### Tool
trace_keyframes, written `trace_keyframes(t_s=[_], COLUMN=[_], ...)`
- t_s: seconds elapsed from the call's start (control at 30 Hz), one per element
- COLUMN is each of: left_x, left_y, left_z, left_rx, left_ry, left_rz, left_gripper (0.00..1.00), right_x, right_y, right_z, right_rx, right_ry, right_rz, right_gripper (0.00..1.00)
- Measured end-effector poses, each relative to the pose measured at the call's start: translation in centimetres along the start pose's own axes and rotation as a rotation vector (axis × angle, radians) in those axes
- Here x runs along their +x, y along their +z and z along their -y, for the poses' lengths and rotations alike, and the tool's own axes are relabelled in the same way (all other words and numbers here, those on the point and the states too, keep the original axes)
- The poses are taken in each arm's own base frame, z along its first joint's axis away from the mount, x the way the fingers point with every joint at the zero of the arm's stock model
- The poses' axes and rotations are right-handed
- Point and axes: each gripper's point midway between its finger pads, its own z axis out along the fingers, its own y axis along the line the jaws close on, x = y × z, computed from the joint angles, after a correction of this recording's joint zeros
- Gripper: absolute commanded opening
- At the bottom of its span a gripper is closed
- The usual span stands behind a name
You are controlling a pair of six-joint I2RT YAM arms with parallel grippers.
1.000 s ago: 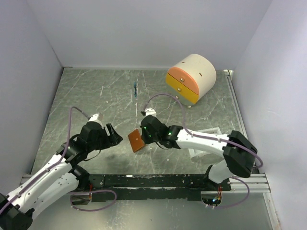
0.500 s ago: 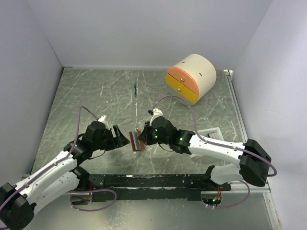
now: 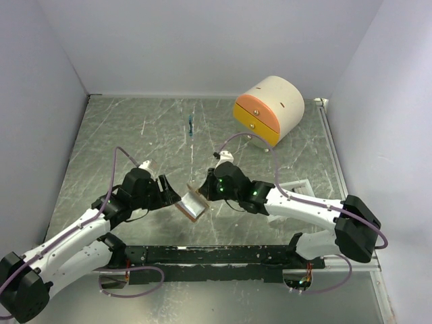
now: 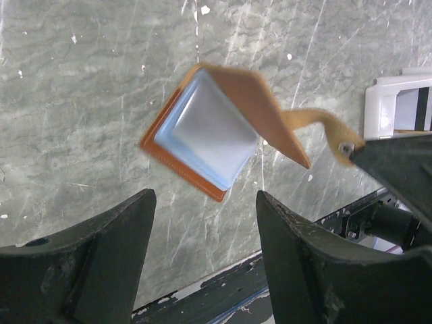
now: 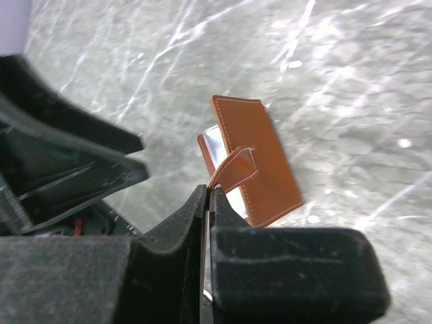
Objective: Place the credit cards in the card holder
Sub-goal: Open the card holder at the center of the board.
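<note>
The card holder [image 3: 191,204] is a brown leather wallet hanging open just above the table, its pale blue inner pocket [image 4: 202,131] turned towards the left wrist camera. My right gripper [image 3: 206,191] is shut on the wallet's strap tab [image 5: 233,172], and the wallet dangles from it. My left gripper [image 3: 170,191] stands open just left of the wallet, with nothing between its fingers [image 4: 108,236]. In the left wrist view the wallet lies ahead of the fingertips, apart from them. The credit cards are out of view.
A cream-and-orange drawer box [image 3: 268,110] stands at the back right. A white tray [image 3: 295,187] sits right of centre, partly hidden by the right arm. A small blue item [image 3: 192,126] lies at the back middle. A black rail [image 3: 216,255] runs along the near edge.
The wallet has swung from edge-on to open, pocket side showing. The right gripper shifted slightly with it. The left gripper moved right, close to the wallet, and its jaws narrowed a little.
</note>
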Motion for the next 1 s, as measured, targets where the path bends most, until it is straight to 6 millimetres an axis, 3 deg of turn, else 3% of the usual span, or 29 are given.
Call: trace_keyframes(t_s=[0.17, 0.37, 0.57, 1.0], left_x=[0.2, 1.0, 1.9, 0.8], left_y=[0.3, 1.2, 2.2, 3.8], left_z=[-0.2, -0.6, -1.1, 0.0], left_rx=[-0.011, -0.004, -0.012, 0.036], left_ry=[-0.001, -0.005, -0.011, -0.004], left_rz=[-0.011, -0.039, -0.076, -0.039], left_gripper=[0.73, 0.74, 0.73, 0.69], right_x=[-1.0, 0.1, 0.4, 2.0], right_y=[0.3, 0.1, -0.2, -1.0], right_z=[4.2, 8.9, 10.0, 11.2], right_rx=[0.11, 0.205, 0.229, 0.232], right_ry=[0.041, 0.086, 0.093, 0.102], right_rz=[0.013, -0.012, -0.03, -0.057], right_gripper=[0.0, 0.0, 0.0, 0.0])
